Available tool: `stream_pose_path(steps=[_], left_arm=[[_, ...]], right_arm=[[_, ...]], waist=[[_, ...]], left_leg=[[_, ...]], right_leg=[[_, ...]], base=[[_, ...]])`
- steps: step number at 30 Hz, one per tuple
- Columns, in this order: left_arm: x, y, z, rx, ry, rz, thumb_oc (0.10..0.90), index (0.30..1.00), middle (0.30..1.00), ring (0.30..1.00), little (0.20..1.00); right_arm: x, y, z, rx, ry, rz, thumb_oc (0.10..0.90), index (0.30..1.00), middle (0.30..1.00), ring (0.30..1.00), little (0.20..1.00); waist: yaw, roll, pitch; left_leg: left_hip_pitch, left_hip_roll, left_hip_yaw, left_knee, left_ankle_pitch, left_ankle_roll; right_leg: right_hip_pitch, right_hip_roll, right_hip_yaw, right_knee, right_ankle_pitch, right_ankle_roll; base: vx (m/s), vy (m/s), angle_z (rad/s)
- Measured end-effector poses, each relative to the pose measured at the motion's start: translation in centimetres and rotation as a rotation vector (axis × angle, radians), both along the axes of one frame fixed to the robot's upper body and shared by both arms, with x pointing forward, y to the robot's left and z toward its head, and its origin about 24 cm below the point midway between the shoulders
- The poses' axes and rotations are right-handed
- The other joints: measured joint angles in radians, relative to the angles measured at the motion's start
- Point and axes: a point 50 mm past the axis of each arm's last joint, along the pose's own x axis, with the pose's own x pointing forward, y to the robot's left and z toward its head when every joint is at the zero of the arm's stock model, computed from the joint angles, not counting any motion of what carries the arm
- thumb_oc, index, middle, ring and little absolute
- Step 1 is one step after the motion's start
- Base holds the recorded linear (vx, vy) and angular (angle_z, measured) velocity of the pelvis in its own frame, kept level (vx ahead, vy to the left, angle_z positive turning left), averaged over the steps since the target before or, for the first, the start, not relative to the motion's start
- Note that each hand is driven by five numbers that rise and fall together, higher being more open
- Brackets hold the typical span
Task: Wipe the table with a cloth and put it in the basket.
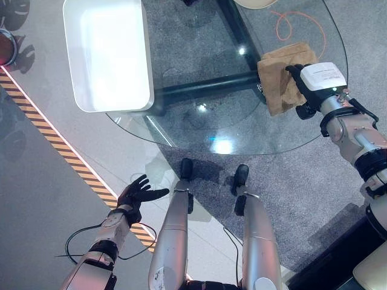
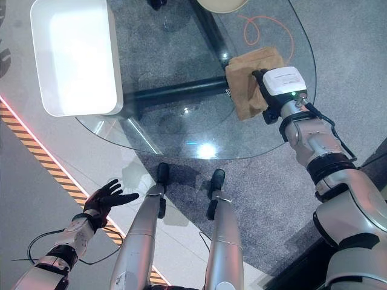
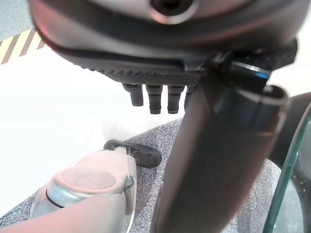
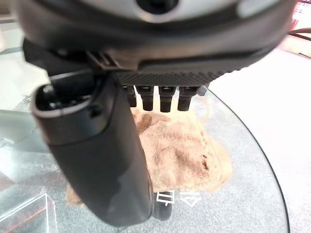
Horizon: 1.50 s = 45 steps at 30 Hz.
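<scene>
Hovering just above the brown cloth [image 1: 281,81], my right hand [image 1: 314,81] is over its right part at the right edge of the round glass surface [image 1: 199,130]. The hand's white back covers that part of the cloth, and my fingertips [image 4: 165,99] show in the right wrist view as short stubs above the fabric. Cloth is folded, one piece, flat on the glass, well apart from the basket.

One white basket [image 1: 109,54] sits at the left edge of the surface, overhanging the rim; its far end is cut off. An orange cord [image 1: 296,24] shows through the glass beyond the cloth, on the floor as far as I can tell. A pale round object [image 1: 263,3] at the far edge is cut off and cannot be identified.

My left hand [image 1: 139,193] hangs low off the surface over the floor, fingers spread and straight, holding nothing.

Count: one cloth, one basket, two hands.
</scene>
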Motion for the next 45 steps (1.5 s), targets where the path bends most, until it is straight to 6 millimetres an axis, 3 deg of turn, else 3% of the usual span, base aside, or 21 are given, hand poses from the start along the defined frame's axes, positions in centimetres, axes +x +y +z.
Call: stream_pose_path(steps=[12,22,45], left_arm=[[0.0,0.0,0.0,-0.001,-0.001,-0.002,0.8,0.9,0.9,0.9,0.9],[0.1,-0.1,0.1,-0.007,-0.006,-0.017,0.8,0.9,0.9,0.9,0.9],[0.2,-0.7,0.1,0.005,-0.005,-0.051,0.8,0.9,0.9,0.9,0.9]], right_arm=[[0.0,-0.5,-0.4,-0.009,0.04,-0.028,0.8,0.9,0.9,0.9,0.9],[-0.2,-2.1,-0.9,-0.004,0.06,-0.115,0.8,0.9,0.9,0.9,0.9],[0.2,-1.9,-1.1,-0.005,0.006,-0.172,0.8,0.9,0.9,0.9,0.9]], waist=[[0.013,0.0,0.0],[0.012,0.0,0.0],[0.013,0.009,0.0]], left_leg=[[-0.001,-0.002,0.0,-0.001,0.0,0.001],[-0.003,-0.008,-0.001,-0.003,0.002,0.003],[-0.02,-0.01,-0.002,-0.003,0.004,0.003]], right_leg=[[-0.001,-0.002,0.0,0.0,-0.001,0.001],[-0.002,-0.008,-0.001,0.001,-0.002,0.003],[-0.021,-0.011,-0.001,0.005,-0.003,0.005]], base=[[0.0,0.0,0.0],[0.0,0.0,0.0],[0.0,0.0,0.0]])
